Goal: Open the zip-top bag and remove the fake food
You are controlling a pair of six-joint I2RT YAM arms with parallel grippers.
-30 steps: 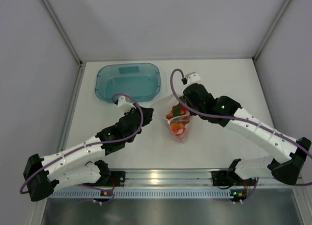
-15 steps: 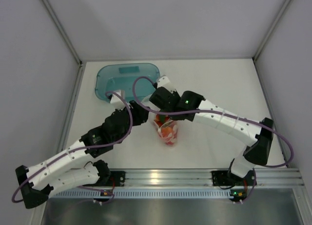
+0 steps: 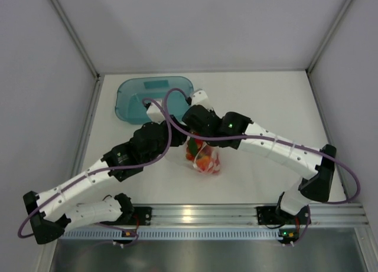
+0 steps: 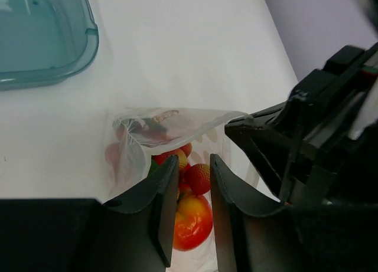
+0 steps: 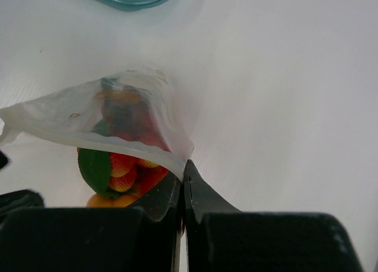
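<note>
Near the middle of the table (image 3: 266, 107), just in front of the tray (image 3: 127, 101), the bag (image 3: 207, 163) is gripped at its rim, with the food (image 4: 192, 216) heaped inside it. The right gripper (image 5: 183, 166) is clamped tight on one lip of the mouth. The left gripper (image 4: 193, 161) is poised over the opposite side with its jaws only narrowly apart; no film is seen pinched between them.

For the step to go well, that lip alone should be caught, close under the zip strip and across from the right's hold. The two sides should then be drawn apart slowly and evenly, so that the film neither slips nor tears.

Compared with half a second before, the left gripper has been brought forward and rightward to the bag, while the bag and right gripper are little moved.
</note>
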